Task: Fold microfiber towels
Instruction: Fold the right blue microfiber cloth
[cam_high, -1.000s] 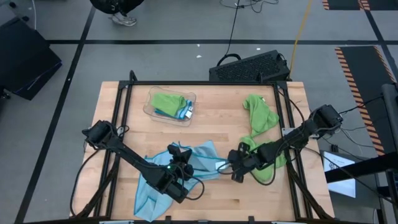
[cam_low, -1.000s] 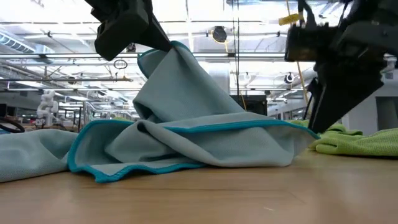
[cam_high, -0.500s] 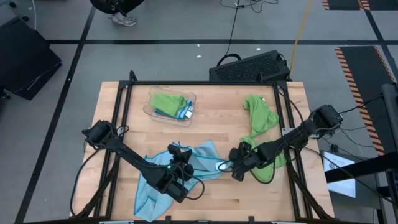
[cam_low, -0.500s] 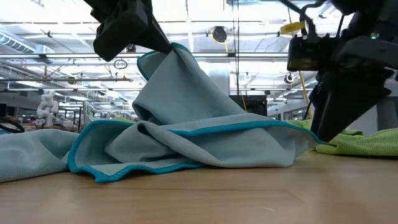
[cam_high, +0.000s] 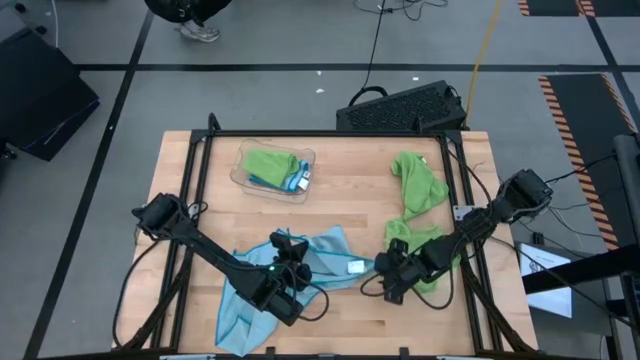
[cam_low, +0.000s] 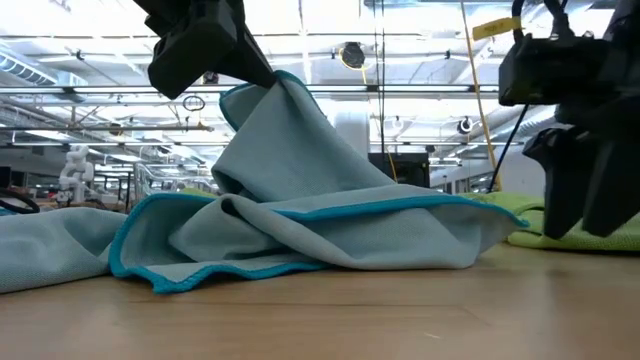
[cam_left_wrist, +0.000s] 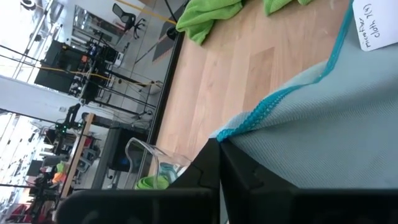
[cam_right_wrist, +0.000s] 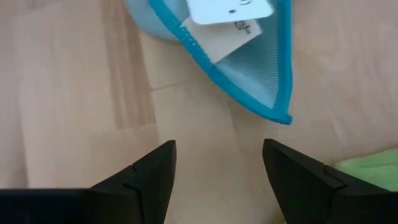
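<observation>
The blue towel (cam_high: 300, 270) lies crumpled at the front middle of the table (cam_high: 350, 200). Our left gripper (cam_high: 285, 258) is clamped on one raised edge. Our right gripper (cam_right_wrist: 217, 168), fingers spread and empty, hovers just beside the tagged corner (cam_right_wrist: 273, 81), so it is the nearer one.

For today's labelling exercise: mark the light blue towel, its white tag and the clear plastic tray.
light blue towel (cam_high: 322, 249), high view, on its raised middle folds.
white tag (cam_right_wrist: 229, 9), right wrist view, on the tag's printed face at the towel's corner.
clear plastic tray (cam_high: 240, 165), high view, on its left rim.
</observation>
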